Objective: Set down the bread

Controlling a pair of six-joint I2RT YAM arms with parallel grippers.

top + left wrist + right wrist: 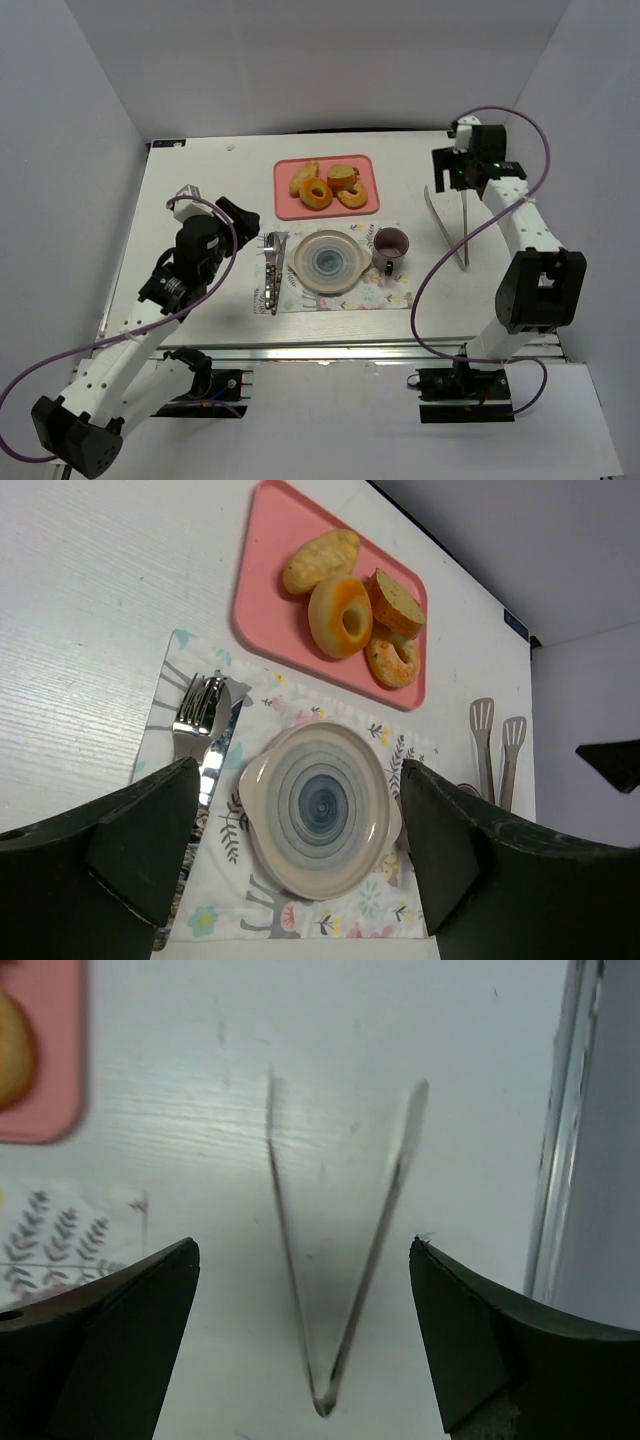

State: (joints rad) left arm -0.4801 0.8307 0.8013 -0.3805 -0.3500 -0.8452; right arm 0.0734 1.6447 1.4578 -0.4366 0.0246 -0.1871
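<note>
White desk (200, 180) first, carrying the lot. On it, a floral placemat (285, 695) near the arms and, beyond that, a pink tray (262, 570). On the placemat, a ringed plate (262, 790), bare, nothing laid on it yet. Over to the right, well apart from the tray, a pair of tongs (322, 1396) splayed in a V. Right hand (303, 1248) poised directly above those tongs, jaws at full stretch, gripping nothing. Left hand (300, 768) hanging at the placemat's left side, jaws also wide, likewise empty. Smaller now: a mug (390, 245) just beside the plate's right rim, cutlery (200, 708) along its left. And smallest, the prize: the bread (320, 560), a smooth golden oval at the tray's left end, just beside an orange donut (340, 615), untouched by either hand.

Looks like the opening step: fetching the tongs before any lift. Next move, by the look of it: drop the right hand straight down, straddle both arms of the V, squeeze gently so as not to skid them across the desk. Then across to the tray for the roll, steering clear of the donut and the brown-crusted piece (398, 600).

Hard to call: height of the right hand above the tongs, blurred from the right wrist. Only a sliver of the tray there, cut off at the edge. Mug almost wholly masked by a finger from the left wrist.
</note>
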